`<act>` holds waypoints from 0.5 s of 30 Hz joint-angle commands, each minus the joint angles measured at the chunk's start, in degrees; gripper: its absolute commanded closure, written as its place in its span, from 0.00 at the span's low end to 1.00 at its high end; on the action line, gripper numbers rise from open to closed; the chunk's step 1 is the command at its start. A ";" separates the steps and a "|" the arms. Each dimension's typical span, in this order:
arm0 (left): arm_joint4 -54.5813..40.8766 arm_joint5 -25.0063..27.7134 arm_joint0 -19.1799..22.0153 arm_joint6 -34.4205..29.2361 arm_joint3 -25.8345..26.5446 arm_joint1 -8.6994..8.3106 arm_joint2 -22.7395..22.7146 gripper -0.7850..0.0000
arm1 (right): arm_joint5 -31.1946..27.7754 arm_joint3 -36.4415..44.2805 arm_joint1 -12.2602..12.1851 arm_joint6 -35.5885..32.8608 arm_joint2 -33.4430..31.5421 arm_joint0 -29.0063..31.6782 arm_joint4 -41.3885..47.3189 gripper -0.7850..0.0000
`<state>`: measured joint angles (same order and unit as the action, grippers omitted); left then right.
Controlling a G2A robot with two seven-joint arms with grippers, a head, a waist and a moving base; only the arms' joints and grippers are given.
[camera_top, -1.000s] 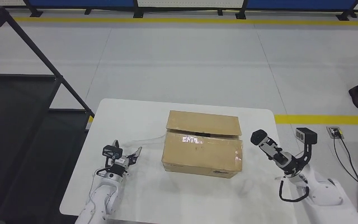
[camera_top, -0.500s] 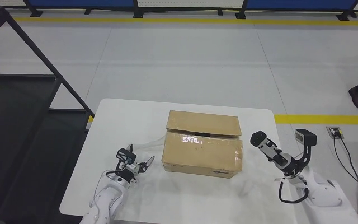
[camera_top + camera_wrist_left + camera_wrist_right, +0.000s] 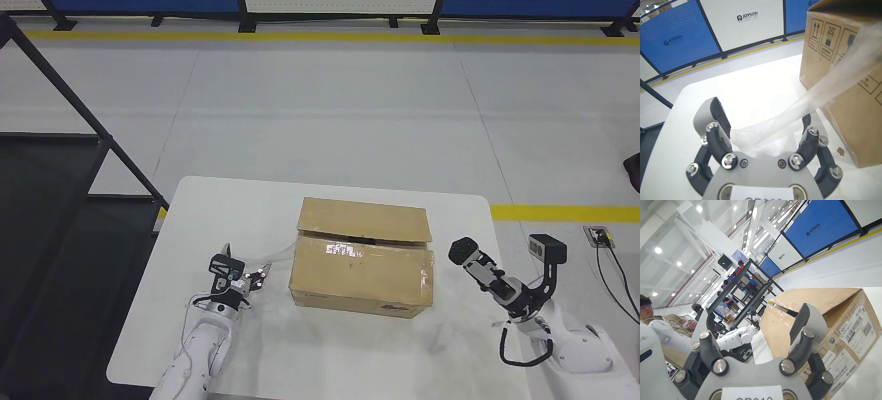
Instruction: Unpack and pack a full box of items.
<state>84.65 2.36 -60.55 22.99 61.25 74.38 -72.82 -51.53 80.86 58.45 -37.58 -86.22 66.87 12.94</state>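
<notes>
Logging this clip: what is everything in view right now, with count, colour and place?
Brown cardboard box: one, brown, middle of the table, top flaps ajar.
Translucent plastic strip: one, whitish, running from the box's side into the left gripper.
Small scrap: one, brown, on the table by the box's base.
Rounded white table: one, white, under the box.
Black metal rack: one, black, on the floor beside the table.
Left gripper: one, open, low over the table beside the box.
Right gripper: one, open, at the box's other side, apart from it.
</notes>
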 commanded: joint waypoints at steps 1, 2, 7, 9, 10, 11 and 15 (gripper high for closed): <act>-1.00 1.58 -0.36 0.69 0.45 -0.23 -1.02 0.00 | -0.04 -0.09 -0.05 -0.11 -0.03 0.09 0.10 0.00; -1.44 2.20 -0.59 1.04 0.79 -0.39 -1.73 0.00 | -0.07 -0.17 -0.07 -0.07 -0.04 0.13 0.20 0.00; -3.99 4.87 -2.02 1.98 2.71 -1.12 -5.22 0.00 | -0.10 -0.93 -0.14 -0.32 0.30 -0.29 0.69 0.00; -4.59 4.19 -2.27 1.55 3.35 -1.21 -6.00 0.00 | -0.07 -1.31 -0.15 -0.52 0.55 -0.66 0.93 0.00; -4.70 3.90 -2.28 1.11 3.47 -1.24 -6.29 0.00 | -0.04 -1.42 -0.15 -0.61 0.71 -0.84 1.08 0.00; -4.81 3.74 -2.25 0.74 3.61 -1.26 -6.44 0.00 | -0.04 -1.56 -0.15 -0.67 0.83 -1.00 1.17 0.00; -5.96 4.16 -1.33 -1.22 2.94 -1.17 -6.49 0.00 | 0.00 -2.08 -0.18 -0.99 1.24 -1.60 1.44 0.00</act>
<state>78.79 6.24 -62.16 22.15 64.44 73.19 -79.40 -51.49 78.88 58.28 -38.54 -85.04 65.37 14.32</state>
